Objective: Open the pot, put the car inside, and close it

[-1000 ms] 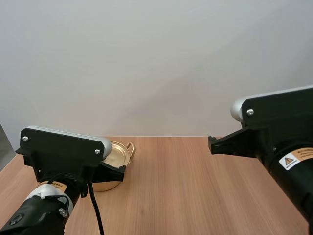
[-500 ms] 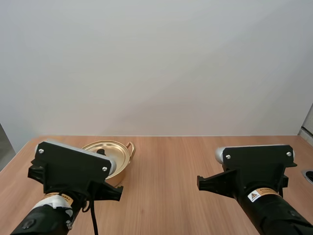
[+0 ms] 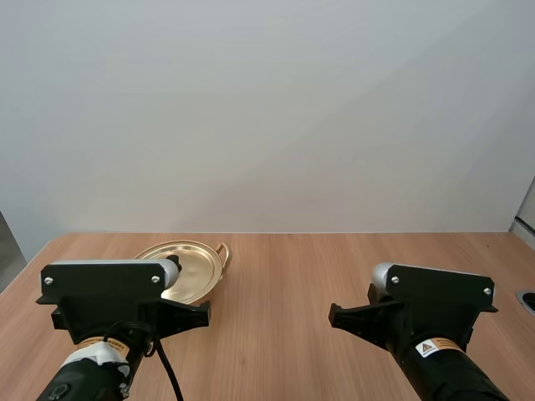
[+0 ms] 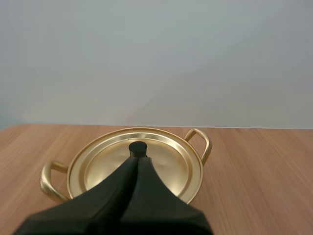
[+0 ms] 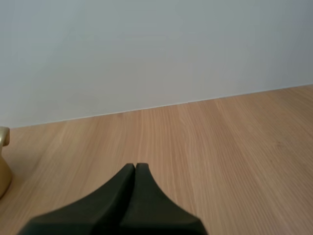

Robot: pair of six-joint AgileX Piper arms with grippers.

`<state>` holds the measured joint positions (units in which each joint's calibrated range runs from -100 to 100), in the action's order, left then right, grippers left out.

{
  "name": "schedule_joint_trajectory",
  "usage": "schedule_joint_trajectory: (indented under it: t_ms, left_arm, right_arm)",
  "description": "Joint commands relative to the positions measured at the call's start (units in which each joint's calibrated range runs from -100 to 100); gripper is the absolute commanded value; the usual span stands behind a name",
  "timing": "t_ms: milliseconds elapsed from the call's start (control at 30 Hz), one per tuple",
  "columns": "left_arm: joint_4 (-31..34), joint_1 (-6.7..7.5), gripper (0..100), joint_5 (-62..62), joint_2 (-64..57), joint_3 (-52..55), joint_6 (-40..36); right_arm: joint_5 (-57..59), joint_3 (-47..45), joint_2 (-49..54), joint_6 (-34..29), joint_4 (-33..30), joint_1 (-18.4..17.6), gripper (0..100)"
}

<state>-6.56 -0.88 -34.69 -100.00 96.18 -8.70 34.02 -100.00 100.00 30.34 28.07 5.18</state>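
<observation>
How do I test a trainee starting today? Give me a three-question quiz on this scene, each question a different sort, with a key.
1. True or false: the lid sits on the pot.
2. The left jaws are: A) wide open; B) shut together, tips by the lid's knob; C) clamped on a pot handle.
3. Fill in: the right jaws are shut, above the bare wooden ___.

Key: 1 true; 2 B; 3 table.
</observation>
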Motion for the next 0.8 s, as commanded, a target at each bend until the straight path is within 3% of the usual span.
schedule_joint_trajectory:
  t_ms: [0, 767]
  left_arm:
    - [-0.03, 0.01, 0, 0.02, 0.0, 0.07, -0.81]
    - [-0.03, 0.01, 0, 2.44, 0.0, 3.82, -0.81]
  right_arm:
    - [0.33, 0.0, 0.0, 0.03, -2.2, 0.0, 0]
    - [0.22, 0.0, 0.0, -0.1, -2.18, 0.0, 0]
